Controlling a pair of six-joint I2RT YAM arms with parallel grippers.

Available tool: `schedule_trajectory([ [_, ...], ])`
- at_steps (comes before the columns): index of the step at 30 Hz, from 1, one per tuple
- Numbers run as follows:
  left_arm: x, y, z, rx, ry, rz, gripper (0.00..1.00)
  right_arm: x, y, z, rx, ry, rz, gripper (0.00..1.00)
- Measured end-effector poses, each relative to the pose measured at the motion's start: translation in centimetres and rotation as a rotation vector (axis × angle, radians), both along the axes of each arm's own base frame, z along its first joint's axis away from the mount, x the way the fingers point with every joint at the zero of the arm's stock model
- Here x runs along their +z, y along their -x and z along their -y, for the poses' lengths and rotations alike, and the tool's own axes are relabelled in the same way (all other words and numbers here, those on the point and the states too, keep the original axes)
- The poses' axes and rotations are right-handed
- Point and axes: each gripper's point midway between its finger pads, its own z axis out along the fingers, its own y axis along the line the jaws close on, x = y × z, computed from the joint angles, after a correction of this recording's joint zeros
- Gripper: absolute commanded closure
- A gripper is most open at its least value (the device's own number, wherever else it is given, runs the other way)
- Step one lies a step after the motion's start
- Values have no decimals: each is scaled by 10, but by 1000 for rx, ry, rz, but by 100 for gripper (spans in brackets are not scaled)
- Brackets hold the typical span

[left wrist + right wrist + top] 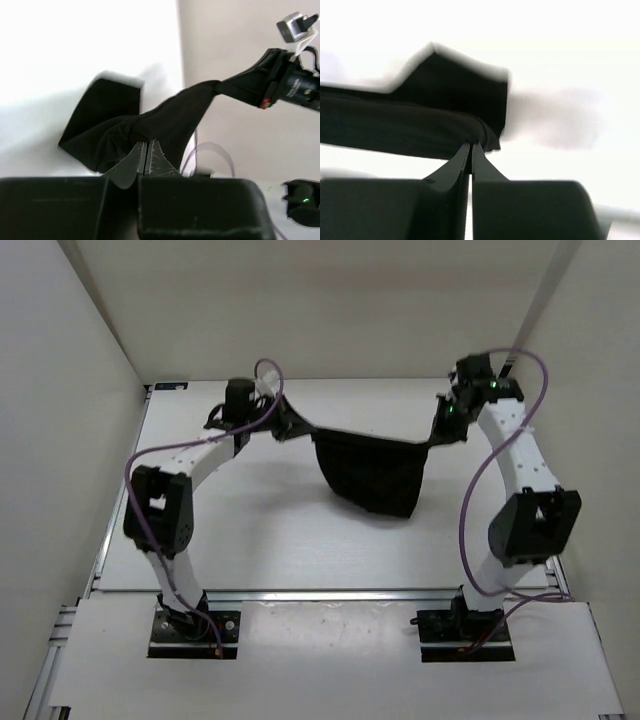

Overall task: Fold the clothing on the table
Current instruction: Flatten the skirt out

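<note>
Clothing (375,475), one plain black garment of soft fabric, hangs stretched between the two arms over the far half of the large flat white counter (260,540). The left hand (146,146) is pinched tight on one upper corner, and the right hand (471,146) is clamped on the opposite corner. The garment's middle sags low toward the counter; whether it touches cannot be told.

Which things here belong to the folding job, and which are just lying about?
Job in hand:
clothing
table
left gripper and right gripper, both shut on the clothing

Lying about:
nothing loose; only purple cables
</note>
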Motion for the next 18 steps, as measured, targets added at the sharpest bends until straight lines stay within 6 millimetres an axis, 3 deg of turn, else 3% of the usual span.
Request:
schedule_trajectory([
  [3, 47, -61, 13, 23, 98, 119, 100, 52, -77, 14, -37, 41, 224, 100],
  [5, 84, -80, 17, 22, 178, 198, 100, 89, -101, 24, -71, 52, 370, 100],
  [8, 139, -77, 17, -14, 284, 313, 100, 133, -93, 25, -85, 87, 553, 99],
  [11, 165, -53, 7, -39, 329, 374, 100, 151, -44, 8, -44, 88, 656, 100],
  [13, 155, -23, -10, -34, 328, 354, 100, 154, -16, 3, -25, 47, 699, 100],
  [15, 124, 11, -25, -17, 312, 302, 100, 133, 6, 4, -17, 5, 671, 100],
  [18, 49, 66, -38, -4, 256, 135, 100, 54, 45, -8, 30, -55, 476, 100],
])
